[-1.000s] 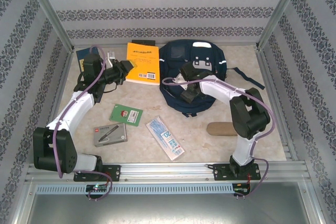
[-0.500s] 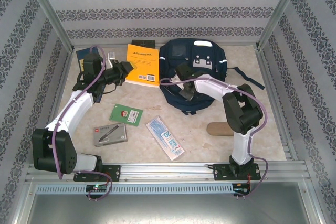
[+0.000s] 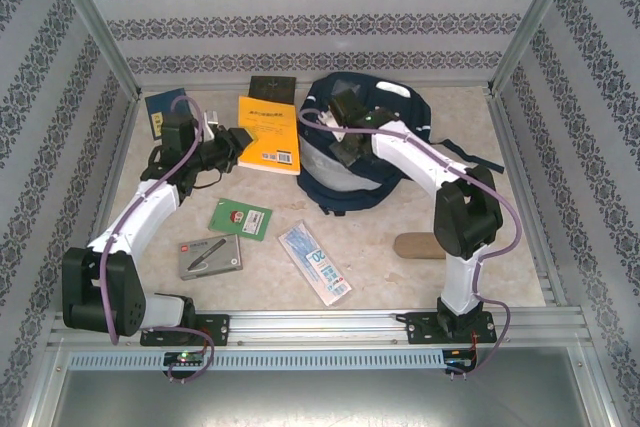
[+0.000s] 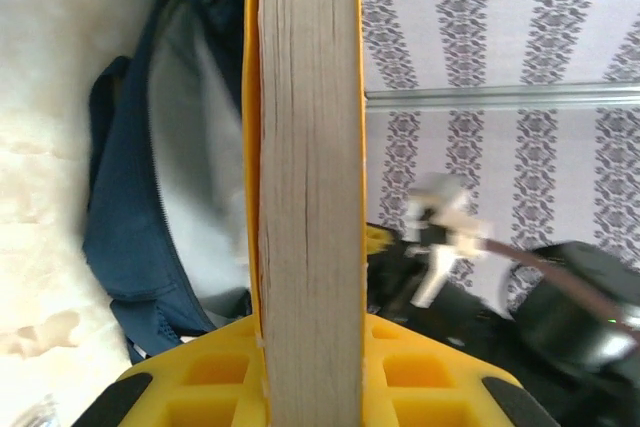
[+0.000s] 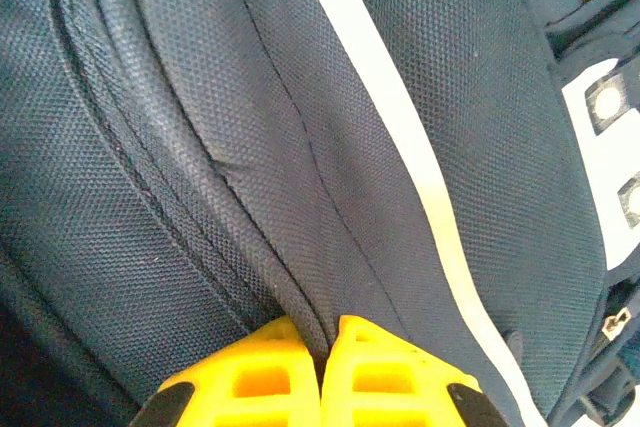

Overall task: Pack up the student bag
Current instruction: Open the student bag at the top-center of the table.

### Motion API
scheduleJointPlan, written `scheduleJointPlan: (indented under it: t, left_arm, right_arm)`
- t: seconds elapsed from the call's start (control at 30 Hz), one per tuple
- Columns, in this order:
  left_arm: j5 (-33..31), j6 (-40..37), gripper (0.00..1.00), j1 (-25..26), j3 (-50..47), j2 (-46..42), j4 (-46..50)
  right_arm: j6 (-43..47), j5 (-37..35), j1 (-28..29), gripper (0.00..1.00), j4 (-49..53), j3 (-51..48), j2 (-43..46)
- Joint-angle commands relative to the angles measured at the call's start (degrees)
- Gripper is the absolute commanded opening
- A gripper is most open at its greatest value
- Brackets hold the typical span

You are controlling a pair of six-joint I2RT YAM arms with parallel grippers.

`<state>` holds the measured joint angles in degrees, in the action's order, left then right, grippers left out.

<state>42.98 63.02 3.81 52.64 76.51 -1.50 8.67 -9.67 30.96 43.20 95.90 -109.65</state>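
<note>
Packing is barely begun, judging by how much lies loose. Nearest the arm bases, on the table [image 3: 380, 232], are a blue-and-white packet [image 3: 315, 262], a grey pen case [image 3: 209, 256] and a tan oblong [image 3: 422, 245], with a green booklet [image 3: 240, 218] just beyond them. None of these is touched.

Further in, the left gripper [image 3: 238, 141] pinches a yellow book [image 3: 270, 135] by its left edge. In the left wrist view the yellow fingers [image 4: 215, 372] clamp the page block from both sides, and the book points toward the bag's pale lining.

To its right sits the student bag [image 3: 365, 147], at the far middle of the table, its mouth pulled open toward the book. The right gripper [image 5: 322, 352] has its fingertips pressed together on a fold of the navy fabric beside the white stripe, lifting that flap.

At the far left edge a blue booklet [image 3: 158, 112] and, behind the book, a dark flat item [image 3: 272, 85] also wait outside.

So the opening is made and the first item is lined up, not yet inside. Whether anything already lies within the bag cannot be told, since its interior is mostly hidden. Everything else remains to be packed.
</note>
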Motion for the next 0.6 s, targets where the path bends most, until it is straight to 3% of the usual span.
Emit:
scheduleJointPlan:
  t: [0.0,0.2,0.57]
  left_arm:
    - [-3.6,1.1,0.00,0.6,-3.0,-2.1,-7.8]
    - [-9.8,5.4,0.00,3.1,-8.2,-0.2,-15.5]
    - [-23.7,7.1,0.00,16.3,-4.6,7.8,-22.5]
  right_arm:
    - [-6.7,3.1,-0.6,0.00,5.4,6.6,2.2]
    - [-13.4,10.3,-3.8,0.00,11.3,17.4,-1.0]
    - [-23.3,22.5,-5.9,0.00,16.0,30.5,-5.8]
